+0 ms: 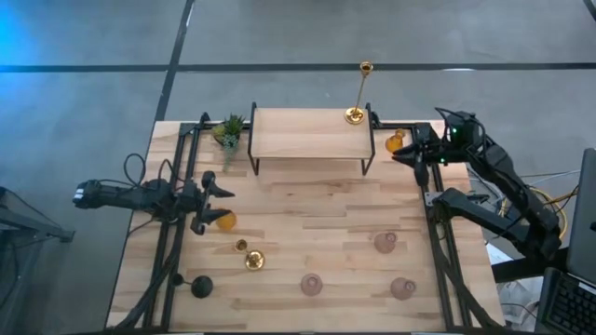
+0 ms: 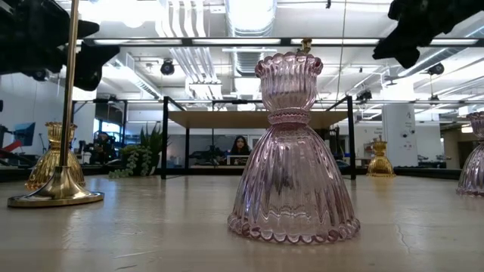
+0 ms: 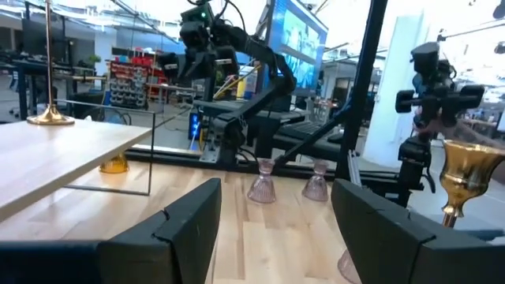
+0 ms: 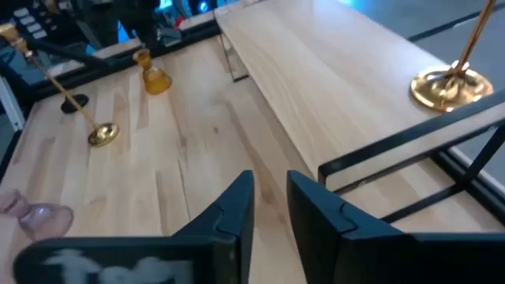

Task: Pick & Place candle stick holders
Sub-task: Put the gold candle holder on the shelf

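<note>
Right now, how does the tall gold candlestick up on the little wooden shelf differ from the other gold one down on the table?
The brass stick on the shelf stands at the shelf's right end, raised above the table; the brass stick on the table stands lower, toward the front left, near the black holder. The shelf one has the right gripper nearby; the table one is nearer the left gripper. Both stand upright on round bases.

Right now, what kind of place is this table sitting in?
Probably a robotics lab in an open office or workshop. The low view shows exposed ceiling ducts and a person seated at a desk behind the table. The left wrist view shows a big blue screen and red shelving.
</note>
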Robot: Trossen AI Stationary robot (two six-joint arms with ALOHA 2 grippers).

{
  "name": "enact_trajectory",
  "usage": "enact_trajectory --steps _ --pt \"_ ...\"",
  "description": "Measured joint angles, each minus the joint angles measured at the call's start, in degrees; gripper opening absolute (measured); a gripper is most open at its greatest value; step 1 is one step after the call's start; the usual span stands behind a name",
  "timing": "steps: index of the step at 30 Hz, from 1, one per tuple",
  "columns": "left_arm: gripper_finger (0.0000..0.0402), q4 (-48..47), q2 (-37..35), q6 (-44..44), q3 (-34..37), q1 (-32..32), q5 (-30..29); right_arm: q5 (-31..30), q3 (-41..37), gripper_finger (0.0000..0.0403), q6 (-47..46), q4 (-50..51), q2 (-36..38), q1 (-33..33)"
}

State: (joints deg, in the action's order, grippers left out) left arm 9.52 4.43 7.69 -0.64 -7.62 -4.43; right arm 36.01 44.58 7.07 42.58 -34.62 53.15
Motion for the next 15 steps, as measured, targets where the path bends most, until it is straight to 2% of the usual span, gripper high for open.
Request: enact_trajectory --steps 4,8,15 --pt "0.0246 1.71 -0.02 6.48 -0.02 0.00 1.58 -0.08 -0.66 0.0039 0.46 -2.30 0.25 0.00" --pt "0.0246 0.82 0.22 15.50 -0.02 -0.04 10.40 -0.11 -0.44 0.0028 0.56 -4.14 0.28 0.00" --pt "0.0245 -0.98 4.07 16.64 -0.02 -0.04 11.31 -0.13 -0.44 0.0028 0.83 -6.33 0.28 0.00"
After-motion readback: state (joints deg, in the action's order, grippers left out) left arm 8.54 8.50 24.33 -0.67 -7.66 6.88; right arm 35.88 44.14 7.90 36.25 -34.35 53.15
